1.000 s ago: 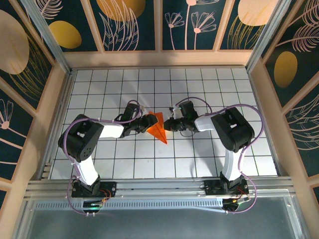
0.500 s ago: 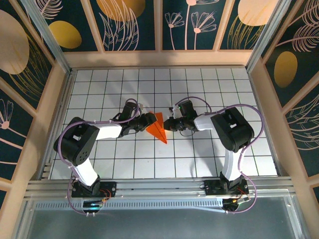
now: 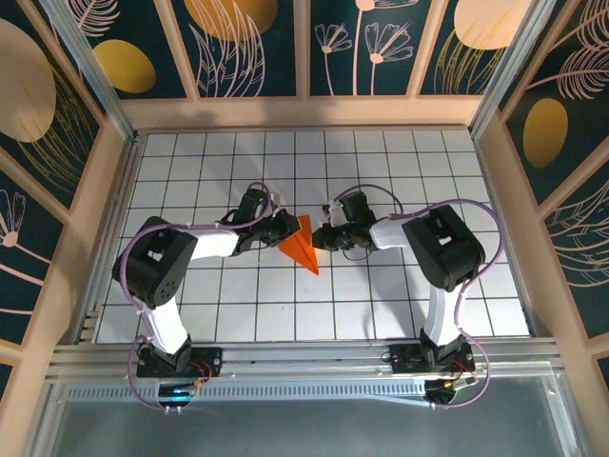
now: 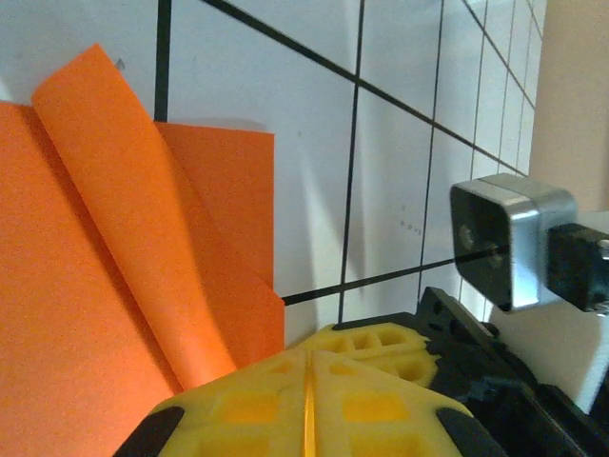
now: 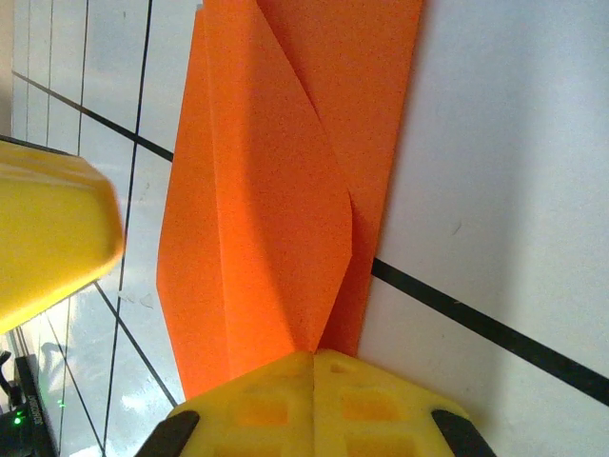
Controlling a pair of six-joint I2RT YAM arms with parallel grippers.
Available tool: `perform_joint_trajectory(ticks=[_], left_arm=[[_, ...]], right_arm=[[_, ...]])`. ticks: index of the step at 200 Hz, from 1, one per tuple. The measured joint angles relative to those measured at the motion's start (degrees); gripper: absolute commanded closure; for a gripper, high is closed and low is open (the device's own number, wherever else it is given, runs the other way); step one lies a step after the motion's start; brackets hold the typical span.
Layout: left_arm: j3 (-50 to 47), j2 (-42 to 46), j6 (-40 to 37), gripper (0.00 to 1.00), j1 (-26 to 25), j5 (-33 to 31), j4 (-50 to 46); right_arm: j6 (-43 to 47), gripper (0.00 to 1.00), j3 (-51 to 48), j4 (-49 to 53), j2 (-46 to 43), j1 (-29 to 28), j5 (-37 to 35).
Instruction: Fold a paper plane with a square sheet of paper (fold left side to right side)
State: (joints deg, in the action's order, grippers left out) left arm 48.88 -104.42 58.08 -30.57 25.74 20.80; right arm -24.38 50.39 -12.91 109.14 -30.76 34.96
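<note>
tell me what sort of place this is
Likely a robot lab test cell: white gridded tabletop boxed in by leaf-patterned wall panels, left arm and right arm bolted to a metal rail at its near edge.

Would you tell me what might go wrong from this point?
1. The left tool is slightly open beside a loose flap of the orange sheet; bumping it may skew the fold.
2. The shut right tool touches just the sheet's edge, so the sheet may slide.

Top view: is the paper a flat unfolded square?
No, the paper is folded into a creased wedge that narrows to a point.
</note>
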Motion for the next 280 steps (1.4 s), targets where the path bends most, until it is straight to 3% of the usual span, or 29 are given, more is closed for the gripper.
perform_joint_trajectory(ticks=[96,280], left_arm=[[0.5,-3.5,-0.7,0.92,-0.5,1.4,0.0],[0.6,-4.5,-4.6,0.95,-0.6,-1.7,-3.3]], right_arm=[[0.0,0.96,0.7,1.4,0.0,-0.2,-0.7],[0.5,0.95,1.4,2.9,0.0,-0.6,-1.8]])
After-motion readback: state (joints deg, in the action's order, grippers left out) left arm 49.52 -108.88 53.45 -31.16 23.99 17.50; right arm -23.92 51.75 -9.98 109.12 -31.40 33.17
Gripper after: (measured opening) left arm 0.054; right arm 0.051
